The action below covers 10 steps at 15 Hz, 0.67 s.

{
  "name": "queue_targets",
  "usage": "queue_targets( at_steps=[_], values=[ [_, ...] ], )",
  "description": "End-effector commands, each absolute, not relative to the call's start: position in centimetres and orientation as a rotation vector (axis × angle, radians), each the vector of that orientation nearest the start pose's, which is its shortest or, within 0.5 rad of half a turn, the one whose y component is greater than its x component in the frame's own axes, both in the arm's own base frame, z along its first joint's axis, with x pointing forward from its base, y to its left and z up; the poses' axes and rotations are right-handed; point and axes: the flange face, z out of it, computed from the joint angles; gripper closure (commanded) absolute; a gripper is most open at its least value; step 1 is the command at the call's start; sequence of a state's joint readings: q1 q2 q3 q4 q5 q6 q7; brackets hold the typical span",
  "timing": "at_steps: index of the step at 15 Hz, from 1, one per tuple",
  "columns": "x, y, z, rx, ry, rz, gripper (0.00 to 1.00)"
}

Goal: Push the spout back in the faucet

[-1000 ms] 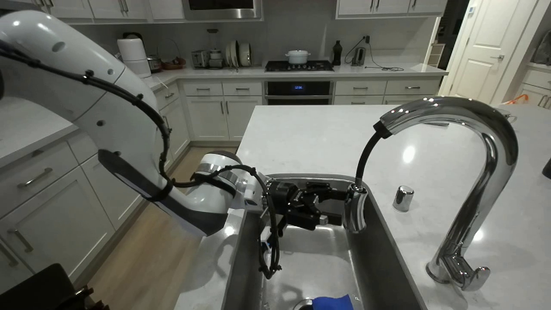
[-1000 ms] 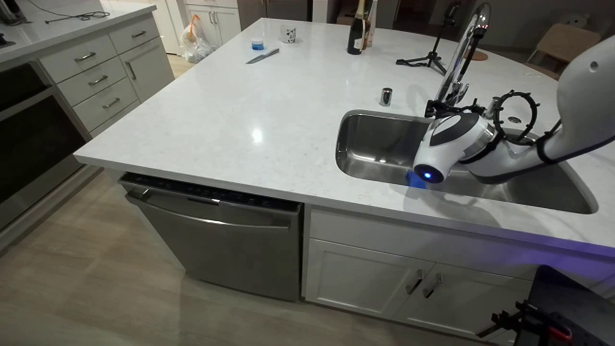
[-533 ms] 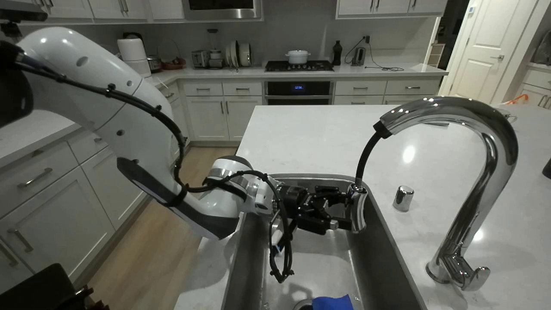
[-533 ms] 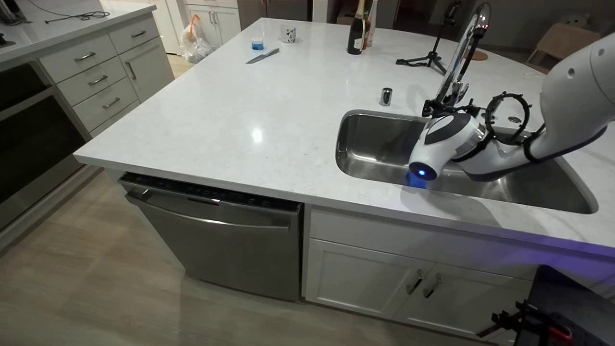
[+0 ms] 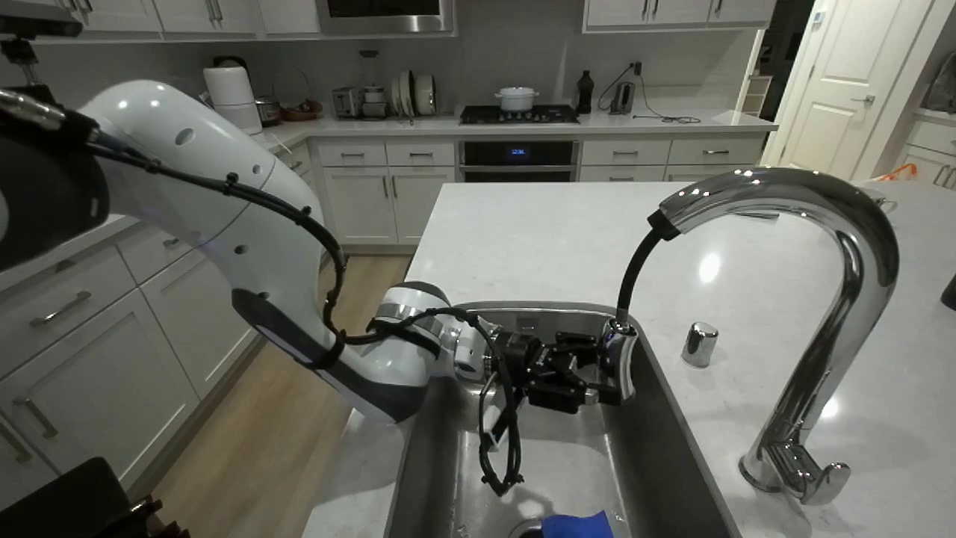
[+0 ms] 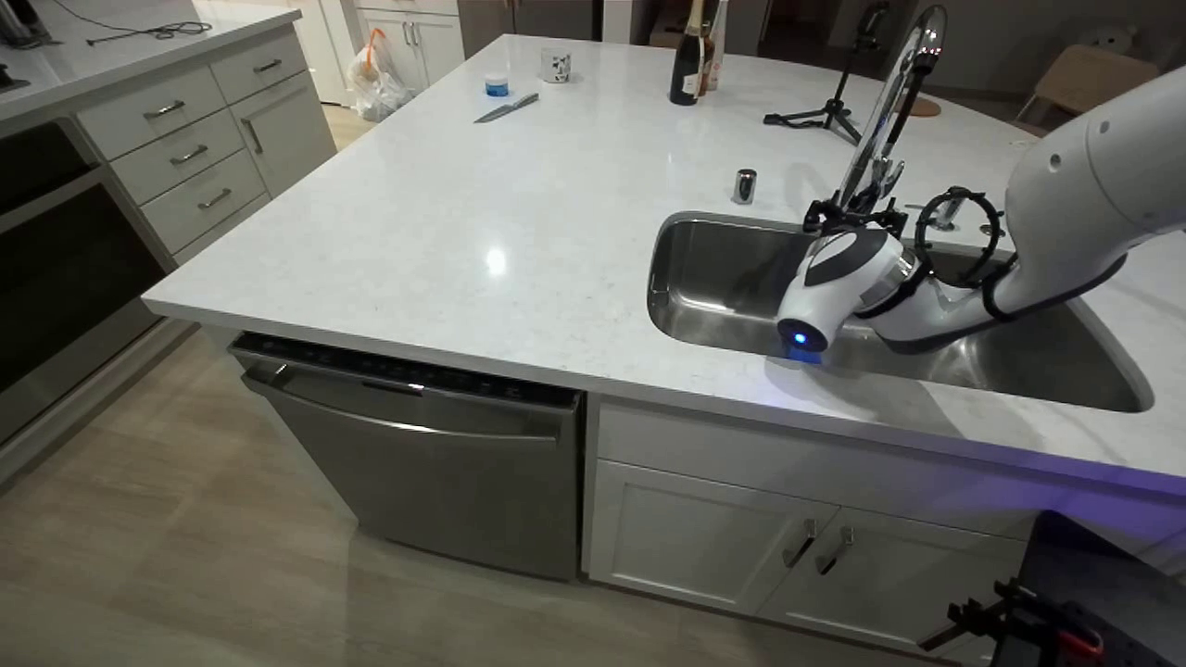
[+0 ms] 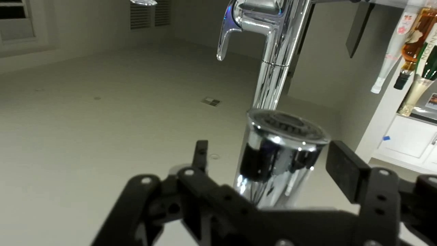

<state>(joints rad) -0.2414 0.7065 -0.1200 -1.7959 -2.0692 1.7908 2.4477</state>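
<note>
1. The spout [image 5: 624, 362] hangs on its dark hose [image 5: 636, 273], seen against the sink [image 5: 665, 448], at about 7 o'clock from the mouth of the faucet [image 5: 836, 336] in an exterior view. The hose presumably bears its weight, which would explain the near-upright stance.
2. The gripper [image 7: 269, 153] reaches in from 9 o'clock in an exterior view, at the spout's own height, probably so it can pinch the sides and leave the upper end free to enter the arch.
3. The wrist view stands upside down, as the neck-down bottles [image 7: 414, 48] show, so the spray face at 12 o'clock there really points down.
4. The fingers [image 7: 344, 171] are well parted, straddling the spout at its 9 and 3 o'clock. A clear gap shows at 9; at 3 the pad is just beside it, contact uncertain. Nothing appears gripped.
5. This looks like lining up. Next, I judge, comes a slight shift to the wrist view's 3 o'clock, closing, then a lift toward 1 o'clock in an exterior view, feeding the hose in.
6. Smooth round chrome may slip or swivel, and the spout may swing if one finger meets it first.
</note>
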Motion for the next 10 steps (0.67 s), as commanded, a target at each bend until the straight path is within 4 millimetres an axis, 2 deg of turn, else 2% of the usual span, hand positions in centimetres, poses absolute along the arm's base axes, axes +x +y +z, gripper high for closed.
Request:
queue_targets(
  at_steps=[1,5,6,10],
  values=[
    [60.51,-29.77,21.13,1.257,-0.865,1.322,0.44],
    [60.51,-29.83,21.51,1.258,-0.873,1.308,0.73],
    [60.48,-29.85,21.58,1.262,-0.872,1.302,0.77],
    [60.42,-29.87,22.08,1.281,-0.887,1.259,0.78]
  ],
)
